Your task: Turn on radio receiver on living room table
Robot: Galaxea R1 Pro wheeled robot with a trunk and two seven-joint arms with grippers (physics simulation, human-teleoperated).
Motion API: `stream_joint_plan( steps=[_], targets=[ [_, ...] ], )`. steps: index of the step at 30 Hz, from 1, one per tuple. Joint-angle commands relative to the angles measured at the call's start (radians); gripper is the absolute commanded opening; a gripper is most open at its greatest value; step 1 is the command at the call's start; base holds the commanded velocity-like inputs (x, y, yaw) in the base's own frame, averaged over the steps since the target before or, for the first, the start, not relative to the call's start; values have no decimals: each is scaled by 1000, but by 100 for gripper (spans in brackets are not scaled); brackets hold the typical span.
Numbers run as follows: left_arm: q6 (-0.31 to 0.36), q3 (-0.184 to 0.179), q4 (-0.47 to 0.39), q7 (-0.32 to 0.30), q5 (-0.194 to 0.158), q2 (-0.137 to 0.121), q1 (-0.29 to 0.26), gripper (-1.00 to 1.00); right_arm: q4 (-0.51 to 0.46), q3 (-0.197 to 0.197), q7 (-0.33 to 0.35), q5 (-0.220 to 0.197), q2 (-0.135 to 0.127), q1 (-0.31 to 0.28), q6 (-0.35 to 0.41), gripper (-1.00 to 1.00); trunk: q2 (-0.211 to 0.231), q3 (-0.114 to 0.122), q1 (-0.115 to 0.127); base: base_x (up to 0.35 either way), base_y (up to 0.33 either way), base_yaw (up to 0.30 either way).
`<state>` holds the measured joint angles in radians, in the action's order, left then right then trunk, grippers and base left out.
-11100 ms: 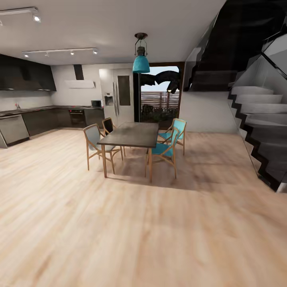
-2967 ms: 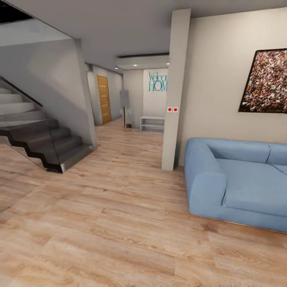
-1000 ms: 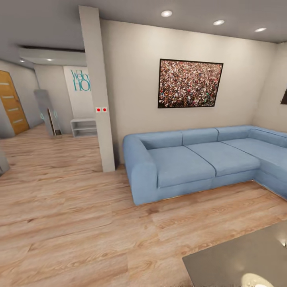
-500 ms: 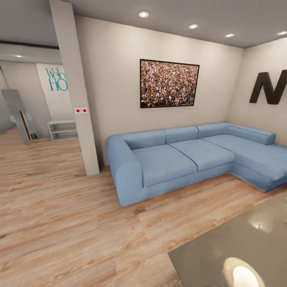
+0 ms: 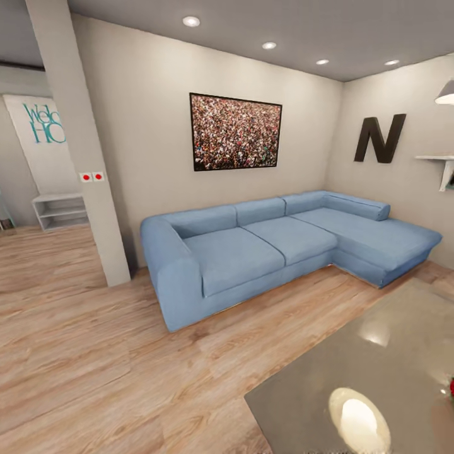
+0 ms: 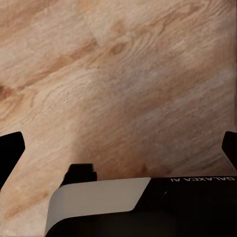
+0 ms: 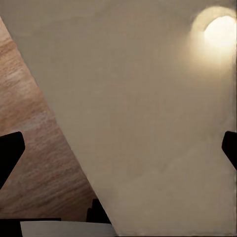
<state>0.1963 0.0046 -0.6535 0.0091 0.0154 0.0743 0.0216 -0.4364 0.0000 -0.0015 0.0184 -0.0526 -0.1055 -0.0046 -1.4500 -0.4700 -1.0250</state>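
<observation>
Living room with the glossy grey square bench (image 5: 353, 372) near right.
A red sliver, possibly the radio receiver (image 5: 451, 386), sits at its right edge in front of the light-blue L-shaped sofa (image 5: 277, 246); both jaws spread wide.

A light-blue L-shaped fabric sofa (image 5: 277, 243) stands against the pale wall on light wood plank flooring (image 5: 82, 353). Above it hangs a black-framed crowd photograph (image 5: 236, 132). A large black letter N (image 5: 379, 139) is mounted on the adjoining wall, near a white wall shelf (image 5: 439, 165). A square pale pillar (image 5: 79, 145) carries two red-marked switches (image 5: 92, 177). Beyond it: a low white open shelf unit (image 5: 60, 210) and teal wall lettering (image 5: 45, 123). Four recessed ceiling spotlights (image 5: 191, 21) are lit.
</observation>
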Motion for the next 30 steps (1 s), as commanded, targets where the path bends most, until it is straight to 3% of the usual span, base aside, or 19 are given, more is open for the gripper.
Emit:
stream_joint_plan(
  steps=[1,20,30],
  targets=[
    [0,0,0,0,0,0,0,100,0,0,0,0,0,0,0,100,0,0,0,0,0,-278],
    [0,0,14,0,0,0,0,100,1,0,0,0,0,0,0,100,0,0,0,0,-2,-278],
    [0,0,17,1,0,-1,1,100,0,0,0,0,0,0,0,100,0,0,0,-69,-134,-278]
  ],
)
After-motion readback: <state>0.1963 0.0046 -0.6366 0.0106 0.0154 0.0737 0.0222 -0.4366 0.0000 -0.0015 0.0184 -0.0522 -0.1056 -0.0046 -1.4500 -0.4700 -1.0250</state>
